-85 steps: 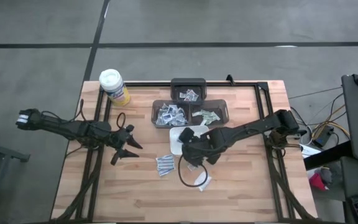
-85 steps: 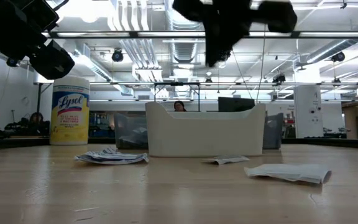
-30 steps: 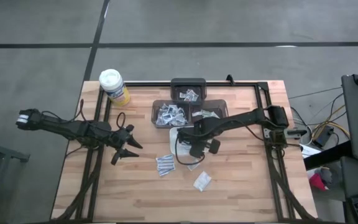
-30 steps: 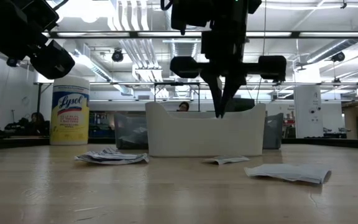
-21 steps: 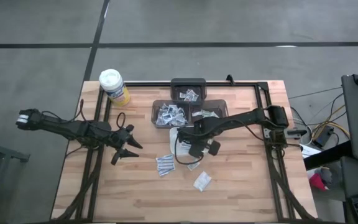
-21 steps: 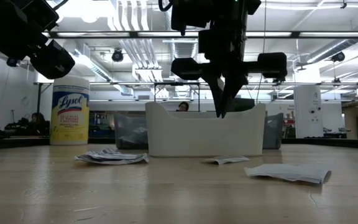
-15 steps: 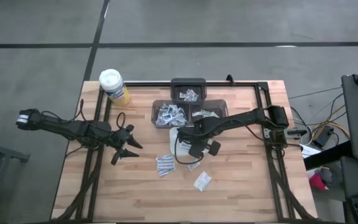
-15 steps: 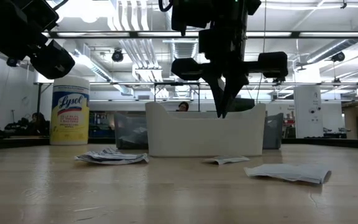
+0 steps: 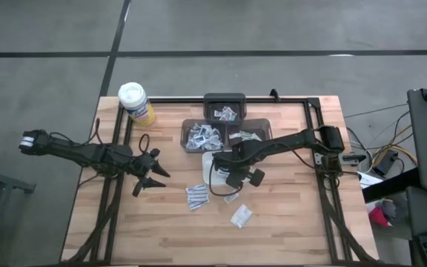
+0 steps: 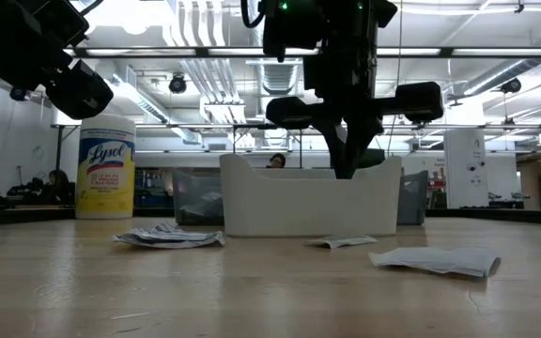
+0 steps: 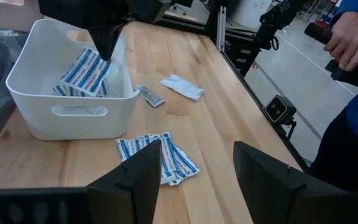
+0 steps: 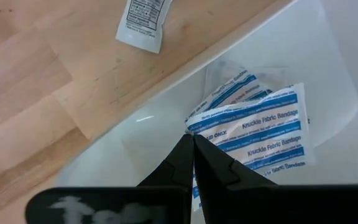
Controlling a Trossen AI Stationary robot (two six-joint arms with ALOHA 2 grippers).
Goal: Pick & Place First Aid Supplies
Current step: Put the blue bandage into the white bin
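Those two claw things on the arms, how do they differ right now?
The left gripper hangs with its fingers spread apart; the right gripper has its fingers pressed together. The left gripper waits over bare wood on the left of the table, away from the supplies; the right gripper points down into the white tray, just above a blue-striped bandage packet lying there. Both are dark and two-fingered, and only the right one holds a packet.

A white packet with blue stripes and print (image 12: 260, 130) is hanging tilted from the right gripper's tips, over another inside the white tray. A fanned cluster of the same packets (image 9: 197, 196) is resting on the bare wood left of it. A single white packet (image 9: 241, 216) is lying nearer, right. More packets are filling the dark bins (image 9: 202, 136) at the far side.
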